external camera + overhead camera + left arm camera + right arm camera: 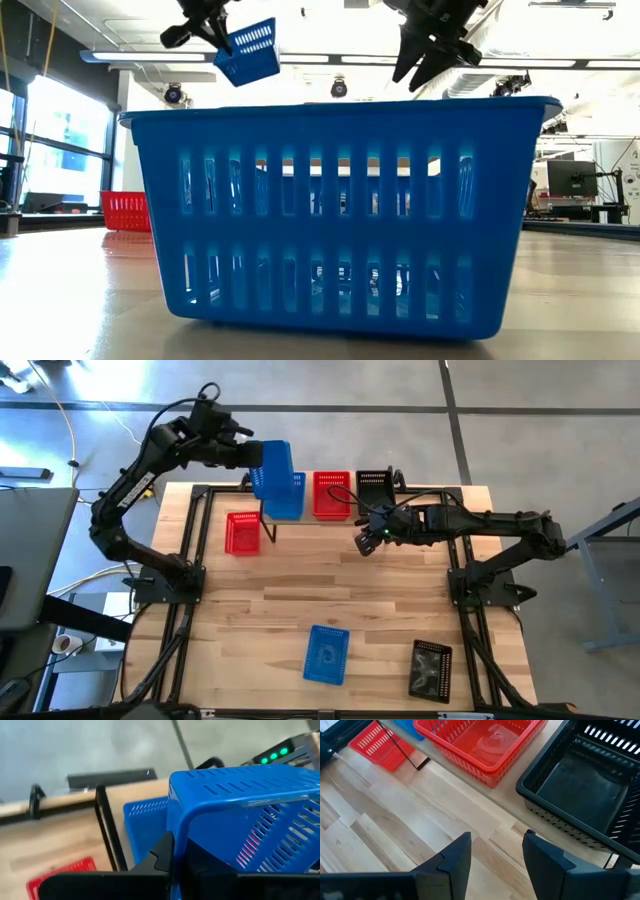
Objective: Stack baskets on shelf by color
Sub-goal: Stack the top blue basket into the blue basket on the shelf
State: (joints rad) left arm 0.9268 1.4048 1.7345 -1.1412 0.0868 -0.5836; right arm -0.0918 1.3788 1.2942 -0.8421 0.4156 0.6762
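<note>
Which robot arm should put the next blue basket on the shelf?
The left. Its tool already holds a blue basket tilted above the blue one on the shelf. The right tool is open and empty, hanging over bare table in front of the shelf.

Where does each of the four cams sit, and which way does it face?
High: overhead, straight down on the table; both arms show, left gripper holding a blue basket over the shelf.
Low: table height, facing the room; near blue basket fills it, grippers above.
Left wrist: behind the held basket.
Right wrist: above the shelf's red basket and black basket; own open fingers show.
Shared: high and low both show the lifted basket.
</note>
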